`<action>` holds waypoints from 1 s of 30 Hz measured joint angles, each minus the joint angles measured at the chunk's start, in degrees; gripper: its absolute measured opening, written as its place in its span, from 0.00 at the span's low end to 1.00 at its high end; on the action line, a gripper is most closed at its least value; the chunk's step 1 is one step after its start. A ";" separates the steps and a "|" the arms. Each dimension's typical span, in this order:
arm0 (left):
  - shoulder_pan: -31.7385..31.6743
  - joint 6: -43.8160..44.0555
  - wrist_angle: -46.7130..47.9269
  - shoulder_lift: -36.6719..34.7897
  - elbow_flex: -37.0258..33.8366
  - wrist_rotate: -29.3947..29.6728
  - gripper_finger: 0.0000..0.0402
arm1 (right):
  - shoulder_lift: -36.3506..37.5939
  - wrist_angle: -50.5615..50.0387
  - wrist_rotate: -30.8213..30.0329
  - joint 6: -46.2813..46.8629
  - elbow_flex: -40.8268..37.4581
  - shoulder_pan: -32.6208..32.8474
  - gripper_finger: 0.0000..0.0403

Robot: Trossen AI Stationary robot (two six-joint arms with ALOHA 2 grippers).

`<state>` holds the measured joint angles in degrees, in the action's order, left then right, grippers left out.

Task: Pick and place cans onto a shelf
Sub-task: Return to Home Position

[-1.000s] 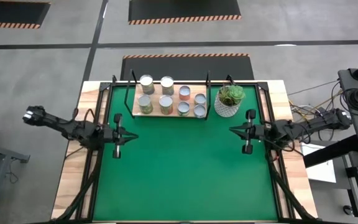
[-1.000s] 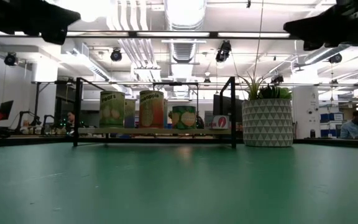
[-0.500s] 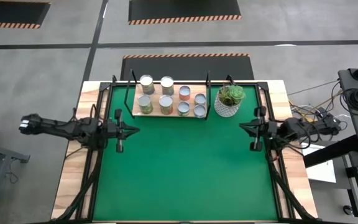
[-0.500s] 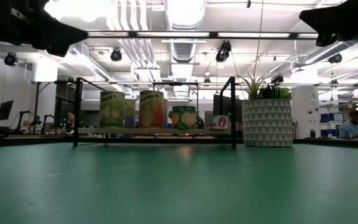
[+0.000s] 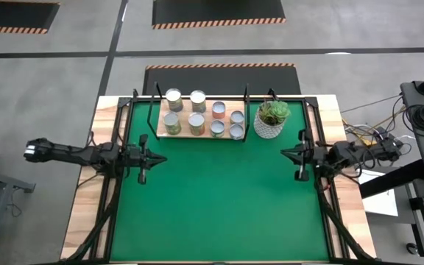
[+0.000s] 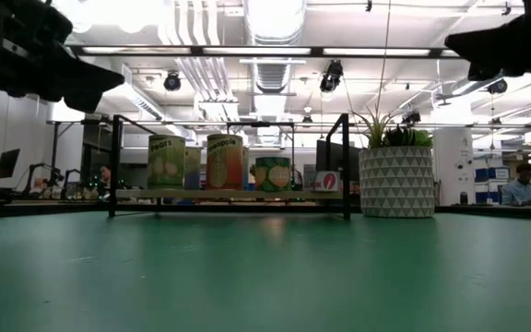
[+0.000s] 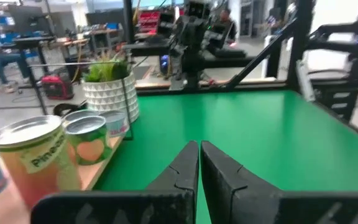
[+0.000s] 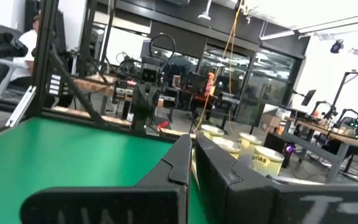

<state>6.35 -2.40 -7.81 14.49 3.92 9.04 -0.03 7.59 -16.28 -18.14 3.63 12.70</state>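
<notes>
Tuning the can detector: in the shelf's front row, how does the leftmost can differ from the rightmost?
The leftmost can is tall; the rightmost can is squat, much lower. The leftmost can has a green label, the rightmost can a pale one with red. The leftmost can stands at the shelf left end, the rightmost can beside the plant pot. Both stand upright on the board.

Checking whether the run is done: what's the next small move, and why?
Likely retract both arms to home. All eight cans stand on the shelf, none on the mat, and the left gripper and right gripper hang over the mat's sides, jaws shut, empty.
</notes>
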 joint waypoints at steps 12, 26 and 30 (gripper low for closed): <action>0.02 -0.82 -4.90 -1.78 -3.32 -5.60 0.00 | 0.00 0.40 -2.42 -0.43 -2.26 -0.01 0.03; 0.02 8.43 -3.68 -0.25 -3.34 -2.10 0.00 | -1.48 -1.15 -41.15 -1.01 -2.77 -0.02 0.03; 0.02 8.78 -3.68 0.46 -3.34 -2.10 0.00 | -1.49 -1.17 -42.24 3.85 -2.77 -0.02 0.03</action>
<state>6.37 6.37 -11.49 14.95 0.58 6.94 -1.52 6.42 -58.52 -14.29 0.86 12.69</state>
